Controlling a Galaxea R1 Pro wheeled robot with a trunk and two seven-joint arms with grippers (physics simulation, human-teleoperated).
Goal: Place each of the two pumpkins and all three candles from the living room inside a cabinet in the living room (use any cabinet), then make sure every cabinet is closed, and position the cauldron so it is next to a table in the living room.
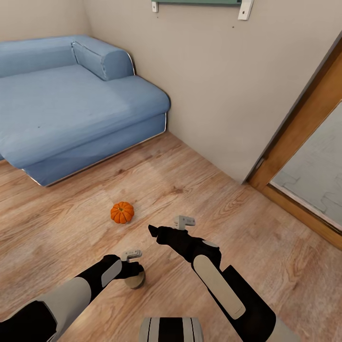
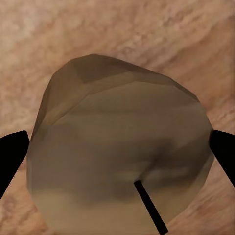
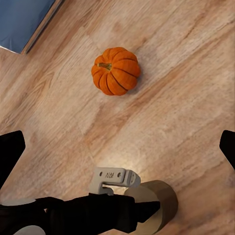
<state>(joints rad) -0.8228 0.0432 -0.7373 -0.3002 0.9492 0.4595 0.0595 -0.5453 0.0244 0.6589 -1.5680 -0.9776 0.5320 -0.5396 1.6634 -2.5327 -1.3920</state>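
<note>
Wood-plank flooring (image 1: pixel 199 190) runs bare and wide through the middle of the head view, hemmed by a blue sofa (image 1: pixel 71 104) at upper left, a beige wall (image 1: pixel 213 80) behind, and a wooden door frame (image 1: pixel 304 123) slanting down the right edge. One orange pumpkin (image 1: pixel 122 212) sits alone on the planks left of centre, well apart from the sofa's base. Low in the frame, the left gripper (image 1: pixel 134 277) is clamped on a grey-brown candle (image 1: pixel 135 281); in the left wrist view the candle (image 2: pixel 120 152) swells between the dark fingers (image 2: pixel 11 152), a thin black wick showing. The right gripper (image 1: pixel 153 232) hangs near the pumpkin, fingertips spread in its wrist view. A small grey bracket (image 3: pixel 113 178) there carries lettering too blurred to read. A green fixture at the top edge is cut off.
</note>
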